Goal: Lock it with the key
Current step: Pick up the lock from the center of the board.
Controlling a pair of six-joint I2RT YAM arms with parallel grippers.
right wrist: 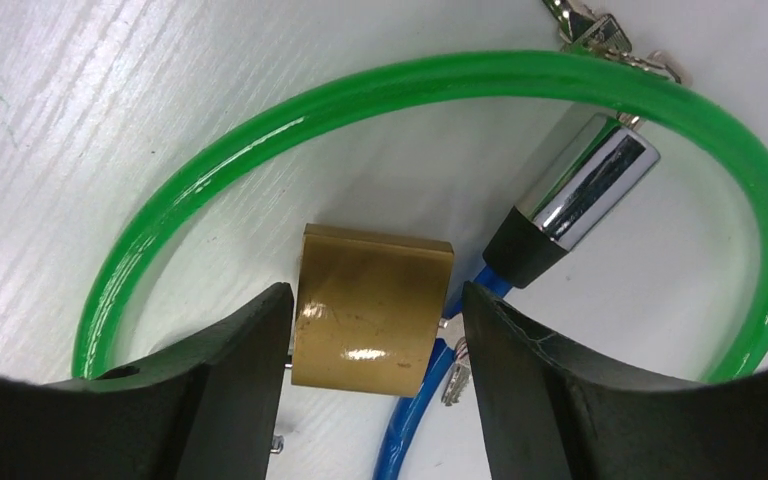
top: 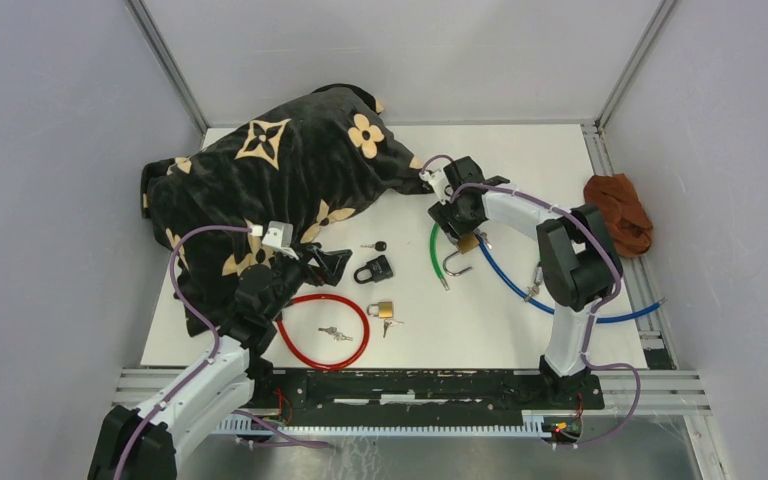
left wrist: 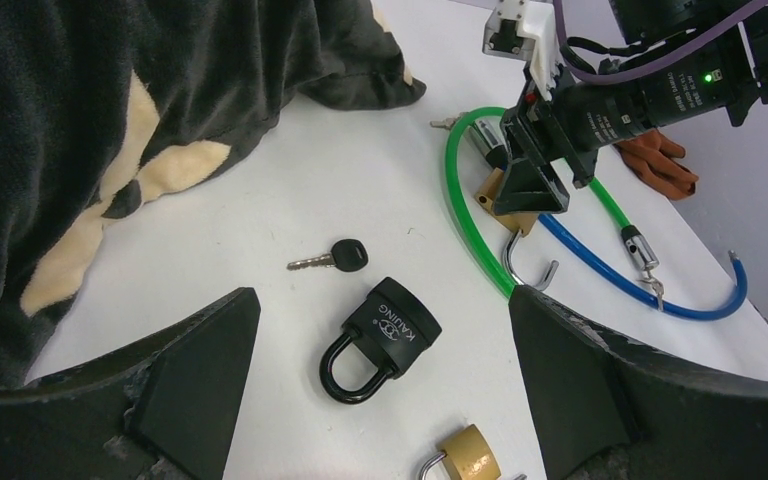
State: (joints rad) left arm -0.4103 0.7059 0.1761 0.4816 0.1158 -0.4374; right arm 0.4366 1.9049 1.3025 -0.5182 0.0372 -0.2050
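Slippage is your risk: right gripper (right wrist: 375, 300) straddles the brass padlock (right wrist: 370, 320) inside the green cable (right wrist: 460, 68), clamp unclear, so it may twist; left gripper (left wrist: 382, 300) gapes.

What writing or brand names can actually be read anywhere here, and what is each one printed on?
"KAIJING": white letters on the body of the black padlock, with a small round logo under them; seen from the left wrist.
White print on the right arm, on its black housing: too small to read.
Brass padlock: no writing on the face that shows.
Nothing is legible in the top view.
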